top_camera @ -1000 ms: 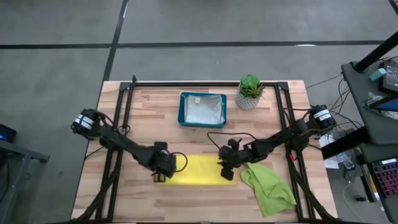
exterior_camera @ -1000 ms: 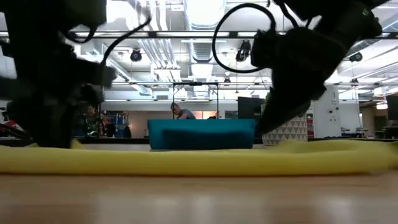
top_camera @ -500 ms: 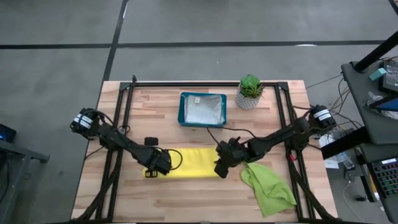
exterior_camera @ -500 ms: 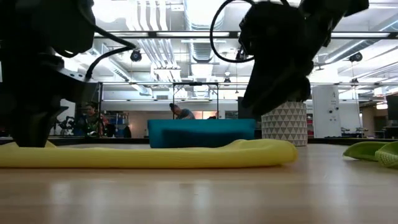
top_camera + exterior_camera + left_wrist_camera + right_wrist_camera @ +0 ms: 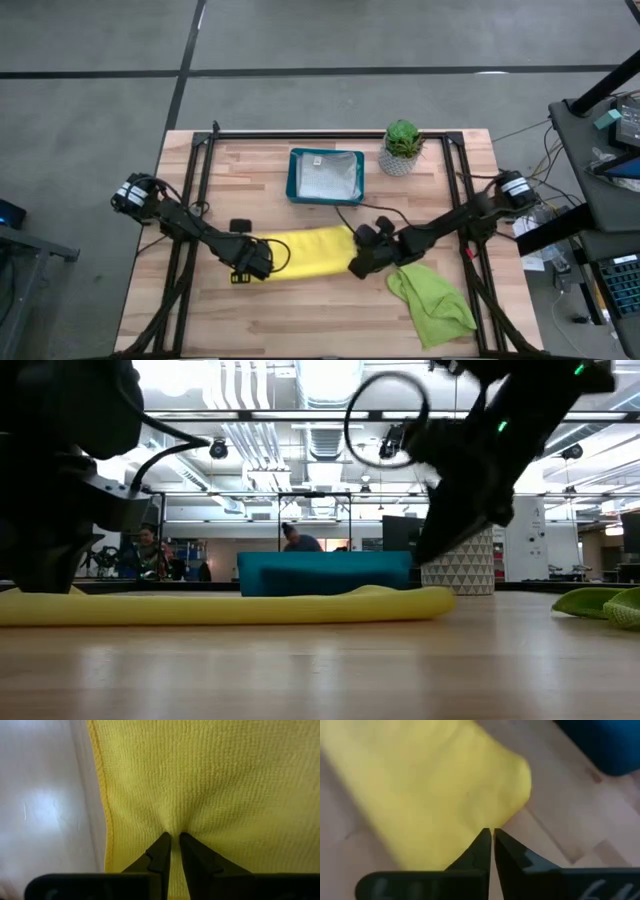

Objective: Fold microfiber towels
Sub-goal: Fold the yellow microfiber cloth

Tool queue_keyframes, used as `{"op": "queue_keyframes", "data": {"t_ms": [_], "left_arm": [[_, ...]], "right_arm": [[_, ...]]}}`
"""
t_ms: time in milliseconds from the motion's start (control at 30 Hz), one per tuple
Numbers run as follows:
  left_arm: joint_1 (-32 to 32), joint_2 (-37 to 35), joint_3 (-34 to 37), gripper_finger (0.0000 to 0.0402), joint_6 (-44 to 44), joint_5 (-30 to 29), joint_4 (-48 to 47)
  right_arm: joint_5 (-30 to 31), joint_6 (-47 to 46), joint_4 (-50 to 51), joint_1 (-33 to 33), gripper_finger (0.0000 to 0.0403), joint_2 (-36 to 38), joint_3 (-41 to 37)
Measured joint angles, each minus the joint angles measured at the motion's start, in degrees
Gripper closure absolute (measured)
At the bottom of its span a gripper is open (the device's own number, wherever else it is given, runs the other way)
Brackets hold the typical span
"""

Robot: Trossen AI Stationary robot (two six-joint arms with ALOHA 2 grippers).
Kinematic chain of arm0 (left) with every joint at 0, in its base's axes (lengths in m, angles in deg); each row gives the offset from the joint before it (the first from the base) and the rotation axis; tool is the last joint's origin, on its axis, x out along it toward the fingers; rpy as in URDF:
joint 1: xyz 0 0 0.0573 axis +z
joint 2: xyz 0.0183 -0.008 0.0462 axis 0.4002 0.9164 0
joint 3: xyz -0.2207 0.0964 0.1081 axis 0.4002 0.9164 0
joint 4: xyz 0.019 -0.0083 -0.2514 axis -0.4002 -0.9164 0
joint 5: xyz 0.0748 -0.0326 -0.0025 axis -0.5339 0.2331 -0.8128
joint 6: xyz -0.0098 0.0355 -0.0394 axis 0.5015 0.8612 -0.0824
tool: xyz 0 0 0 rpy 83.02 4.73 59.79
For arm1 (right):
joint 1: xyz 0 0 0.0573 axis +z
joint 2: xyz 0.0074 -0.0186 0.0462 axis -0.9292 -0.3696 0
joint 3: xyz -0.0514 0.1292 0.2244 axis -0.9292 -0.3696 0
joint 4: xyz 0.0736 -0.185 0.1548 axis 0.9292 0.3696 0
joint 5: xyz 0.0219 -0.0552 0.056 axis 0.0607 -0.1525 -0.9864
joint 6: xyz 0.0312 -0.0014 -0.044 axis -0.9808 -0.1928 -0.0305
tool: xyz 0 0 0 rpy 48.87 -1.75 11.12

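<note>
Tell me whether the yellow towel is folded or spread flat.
Folded: the yellow towel lies as a narrow strip on the table, its long edge rounded and doubled in the low view.

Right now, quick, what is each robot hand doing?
Left hand: closed, pinching the yellow towel near its edge.
Right hand: closed at the towel's other end; a grip on it cannot be told.

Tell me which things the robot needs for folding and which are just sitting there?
For the job:
- long yellow microfiber towel
- crumpled lime green microfiber towel
- pale grey cloth in the tray
- left gripper, right gripper

Just sitting there:
- teal rectangular plastic tray
- small green potted plant
</note>
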Motion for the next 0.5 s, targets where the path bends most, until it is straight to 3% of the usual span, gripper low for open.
{"op": "queue_keyframes", "data": {"t_ms": [267, 500], "left_arm": [[0.02, -0.07, 0.63, 0.0371, -0.02, -0.13, -1.25], [0.02, -0.09, 0.39, 0.0371, 0.0, 0.1, -1.29]], "right_arm": [[0.08, -4.08, 1.14, 1.98, 0.0372, 2.53, -1.15], [0.68, -9.44, -1.27, 1.83, 0.03, 2.11, -3.68]]}}
